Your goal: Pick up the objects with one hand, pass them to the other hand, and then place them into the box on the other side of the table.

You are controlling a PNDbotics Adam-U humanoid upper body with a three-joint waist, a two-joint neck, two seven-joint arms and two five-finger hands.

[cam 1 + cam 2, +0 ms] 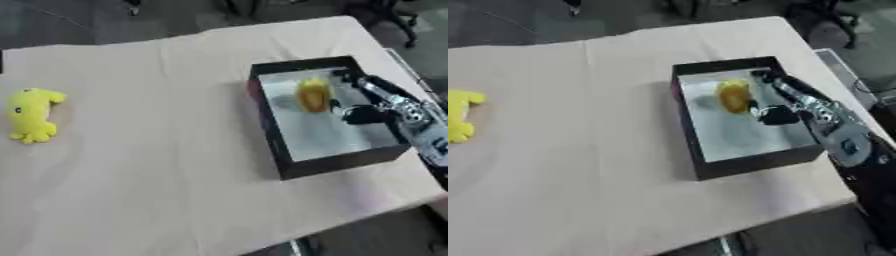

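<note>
A yellow and orange object (313, 95) is inside the black box (289, 165) near its far end, on the pale floor. My right hand (798, 102) reaches into the box from the right. Its fingers (773, 82) stretch toward the far wall and its dark thumb (773, 115) points left, with the object just left of the gap between them. I cannot tell whether the hand touches the object. A yellow plush toy (31, 114) lies on the beige cloth at the left edge of view. My left hand shows in neither view.
Beige cloth (157, 150) covers the whole table. The box stands near the table's right edge. Dark floor and chair legs (394, 20) lie beyond the far edge, and the table's front edge runs diagonally at the lower right.
</note>
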